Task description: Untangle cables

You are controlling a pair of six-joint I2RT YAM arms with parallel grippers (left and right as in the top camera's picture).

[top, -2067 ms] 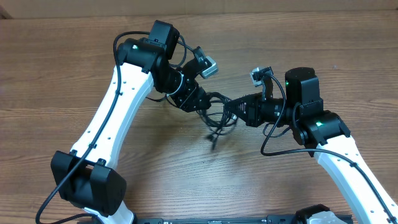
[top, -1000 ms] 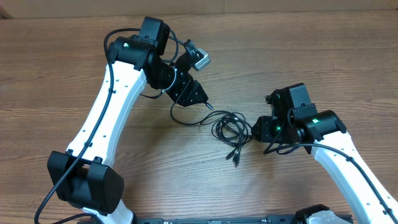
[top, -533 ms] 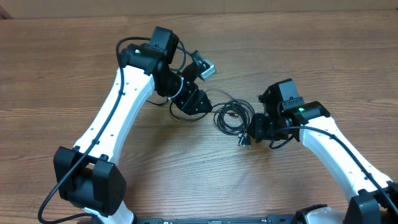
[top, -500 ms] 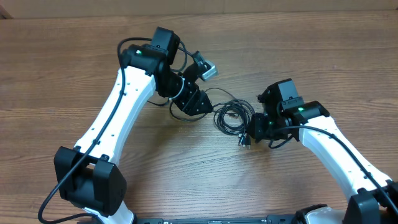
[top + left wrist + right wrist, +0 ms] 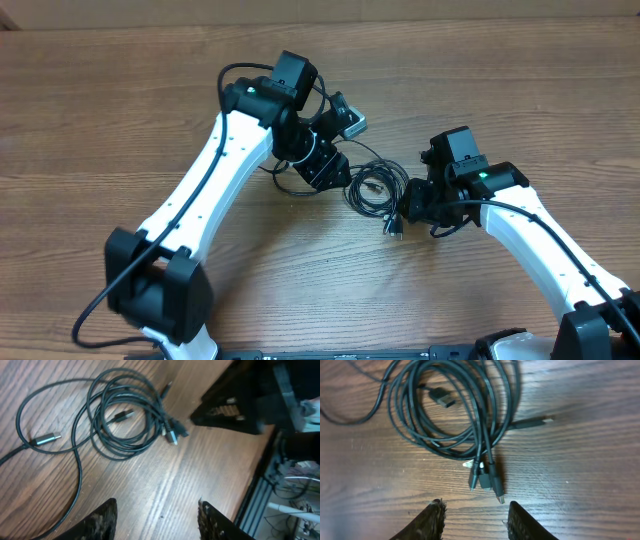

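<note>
**Both grippers spread over the cable coil, nothing grasped.**

Your black two-finger right gripper [image 5: 475, 522] hangs with fingers apart and empty just above a cluster of small silvery plug tips [image 5: 485, 480]. Your left gripper [image 5: 157, 520], likewise spread and empty, hovers beside the coil. The thin black cables [image 5: 375, 190] lie in overlapping loops on the brown wooden tabletop [image 5: 300, 290], well in from every edge and roughly midway between left and right edges. Risks: pinching several strands at once would probably drag the whole coil and tighten the tangle, and the grippers are close enough to collide.

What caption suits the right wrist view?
Open right hand poised over coiled black cables on wooden table.
</note>
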